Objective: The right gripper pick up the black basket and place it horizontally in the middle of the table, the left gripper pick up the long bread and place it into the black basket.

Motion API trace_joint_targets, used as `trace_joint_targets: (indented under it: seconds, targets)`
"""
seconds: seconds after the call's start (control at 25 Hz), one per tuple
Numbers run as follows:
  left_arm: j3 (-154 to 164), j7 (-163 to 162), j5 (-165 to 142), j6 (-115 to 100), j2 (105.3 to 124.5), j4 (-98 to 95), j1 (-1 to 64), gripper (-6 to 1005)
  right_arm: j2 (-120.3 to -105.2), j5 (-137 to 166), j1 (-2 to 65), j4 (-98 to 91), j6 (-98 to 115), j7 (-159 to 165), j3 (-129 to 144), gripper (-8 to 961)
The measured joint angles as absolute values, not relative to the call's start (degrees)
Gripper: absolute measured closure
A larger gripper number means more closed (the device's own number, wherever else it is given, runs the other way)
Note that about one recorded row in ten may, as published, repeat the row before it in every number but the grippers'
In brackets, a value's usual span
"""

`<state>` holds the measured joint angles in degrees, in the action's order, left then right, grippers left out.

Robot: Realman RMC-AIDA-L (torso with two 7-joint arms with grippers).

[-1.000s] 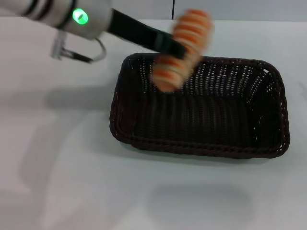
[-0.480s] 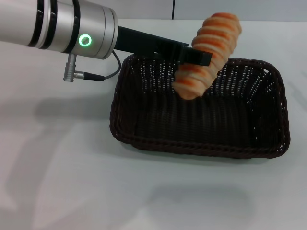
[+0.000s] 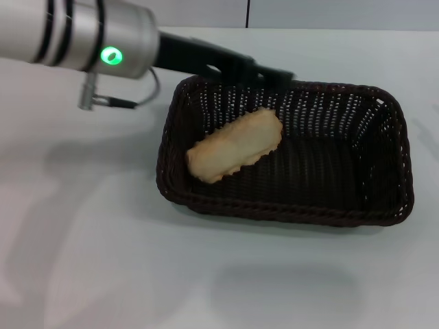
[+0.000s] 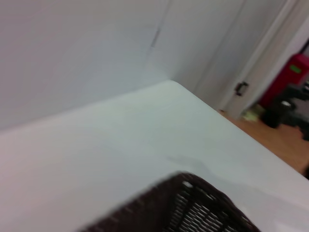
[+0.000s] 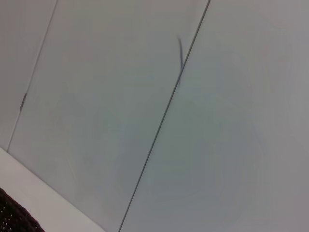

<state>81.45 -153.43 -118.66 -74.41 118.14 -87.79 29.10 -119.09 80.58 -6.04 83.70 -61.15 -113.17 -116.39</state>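
Observation:
The black basket (image 3: pixel 288 209) lies lengthwise on the white table (image 3: pixel 103 260), right of centre in the head view. The long bread (image 3: pixel 236 145) lies inside its left half, pale flat underside up, slanted, resting partly against the left wall. My left gripper (image 3: pixel 278 74), on the arm with the green ring light, hovers over the basket's back rim, open and empty, above the bread and apart from it. A corner of the basket shows in the left wrist view (image 4: pixel 193 208) and in the right wrist view (image 5: pixel 9 217). My right gripper is out of view.
The left arm's silver body (image 3: pixel 82 34) and its cable (image 3: pixel 130 103) hang over the table's back left. The table's far corner (image 4: pixel 169 84) and a wall show in the left wrist view, with a red object (image 4: pixel 289 77) on the floor beyond.
The bread left my left gripper and dropped into the basket, landing underside up. The gripper's fingers stayed above the back rim and moved slightly left.

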Motion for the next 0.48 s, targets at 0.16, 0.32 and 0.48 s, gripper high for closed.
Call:
trace_joint_targets:
  seconds: [0.16,0.32,0.48]
  targets:
    - [77.15,-153.25,-126.24,-72.48,118.20,-98.34,25.74,210,-119.10,80.63,-6.06,84.56,-60.65,-112.03,-116.92,432]
    - [74.57,-149.54,-128.14,-62.07,118.19,-111.48,16.20,186,-119.16,76.58,-6.64,84.41,-58.50,-111.72,-119.77,432]
    - [75.65,-146.91,-127.72,-51.78,118.39,-116.00,7.62,186,-119.20,74.09,-6.64,82.86,-58.47,-111.02,-122.50,432]
